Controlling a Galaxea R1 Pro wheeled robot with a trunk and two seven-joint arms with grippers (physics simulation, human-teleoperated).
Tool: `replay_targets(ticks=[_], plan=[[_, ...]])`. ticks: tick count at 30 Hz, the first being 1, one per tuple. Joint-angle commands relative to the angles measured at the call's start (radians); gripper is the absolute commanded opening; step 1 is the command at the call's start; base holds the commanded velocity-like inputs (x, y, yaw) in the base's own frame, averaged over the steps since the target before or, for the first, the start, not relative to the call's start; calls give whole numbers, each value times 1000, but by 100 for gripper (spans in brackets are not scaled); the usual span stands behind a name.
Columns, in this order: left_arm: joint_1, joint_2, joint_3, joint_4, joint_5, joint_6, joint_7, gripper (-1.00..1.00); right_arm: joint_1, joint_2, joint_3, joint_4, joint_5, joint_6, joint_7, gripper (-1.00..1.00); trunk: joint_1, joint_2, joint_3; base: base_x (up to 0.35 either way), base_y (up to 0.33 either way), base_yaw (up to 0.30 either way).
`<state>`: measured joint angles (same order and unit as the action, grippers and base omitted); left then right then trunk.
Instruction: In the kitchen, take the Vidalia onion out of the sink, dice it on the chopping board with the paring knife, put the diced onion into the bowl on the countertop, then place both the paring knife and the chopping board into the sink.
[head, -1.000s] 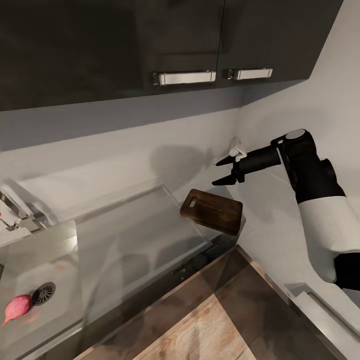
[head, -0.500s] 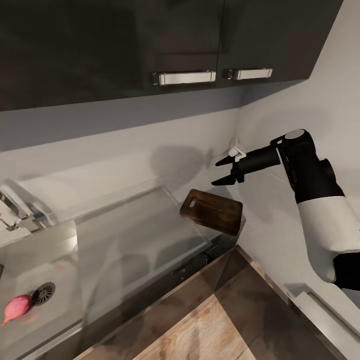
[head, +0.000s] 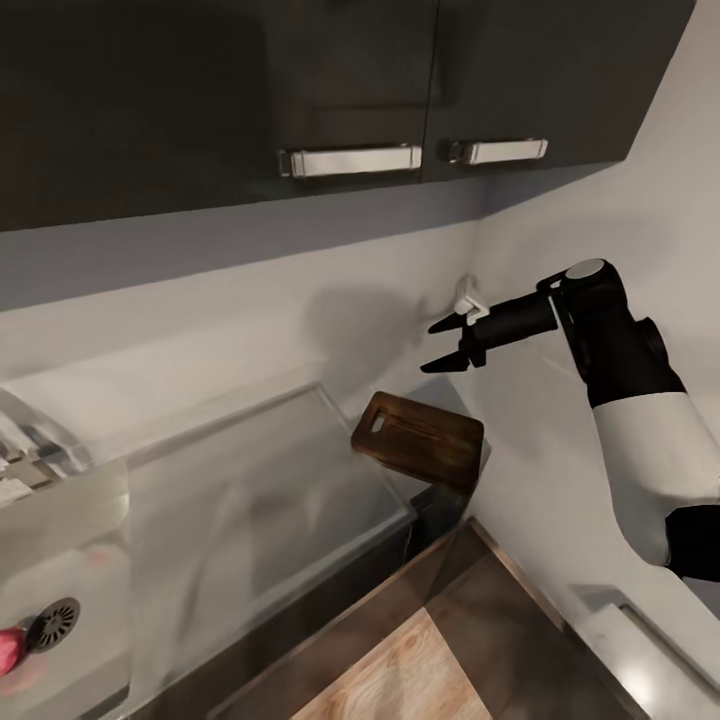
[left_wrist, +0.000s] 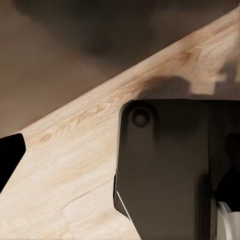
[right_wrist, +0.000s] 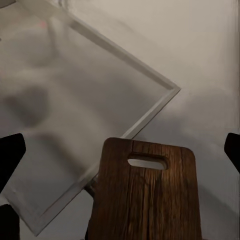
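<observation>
The right gripper (head: 438, 346) hangs in the air above the countertop (head: 560, 470), its 2 dark fingers spread wide with nothing between them. Just below and a little nearer the robot lies the chopping board (head: 418, 438), flat on the countertop beside the corner of the sink (head: 260, 500), its slotted end toward the sink. In the right wrist view the board (right_wrist: 147, 197) sits centred between the fingertips, slot end away from the camera.

The board looks stiff, flat and fairly heavy for its thickness. Lying flush on a glossy top, it would probably slide rather than lift, so an edge or the slotted end seems the best hold.

The onion (head: 8, 650) rests in the sink basin beside the drain (head: 52, 625), well apart from the gripper; small, round and smooth, it would likely roll, so it wants a grip across its middle.

I cannot tell the state of the left gripper from the left wrist view.
</observation>
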<state>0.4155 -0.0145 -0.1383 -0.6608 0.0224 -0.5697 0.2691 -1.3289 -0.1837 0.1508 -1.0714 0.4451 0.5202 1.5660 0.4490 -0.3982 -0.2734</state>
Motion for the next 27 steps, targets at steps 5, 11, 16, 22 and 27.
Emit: replay_targets(ticks=[5, 11, 16, 22, 27], plan=[[0, 1, -4, -2, 2, -2, 7, 100, -1, 0, 4, -1, 4, 11, 5, 100, 1, -2, -2, 180, -6, 0], [0, 1, -4, -2, 2, -2, 7, 100, -1, -1, 5, 1, 4, 12, 5, 100, 1, -2, -2, 42, -1, 0], [0, 1, -4, -2, 2, -2, 7, 100, -1, 2, 8, 5, 3, 12, 5, 100, 1, -2, -2, 6, 0, 0], [0, 1, -4, -1, 2, -2, 7, 100, 0, 11, 14, 8, 3, 12, 5, 100, 1, -2, -2, 1, 0, 0], [0, 1, -4, -1, 2, -2, 7, 100, 1, 13, 17, 8, 4, 12, 5, 100, 1, -2, -2, 0, 0, 0]])
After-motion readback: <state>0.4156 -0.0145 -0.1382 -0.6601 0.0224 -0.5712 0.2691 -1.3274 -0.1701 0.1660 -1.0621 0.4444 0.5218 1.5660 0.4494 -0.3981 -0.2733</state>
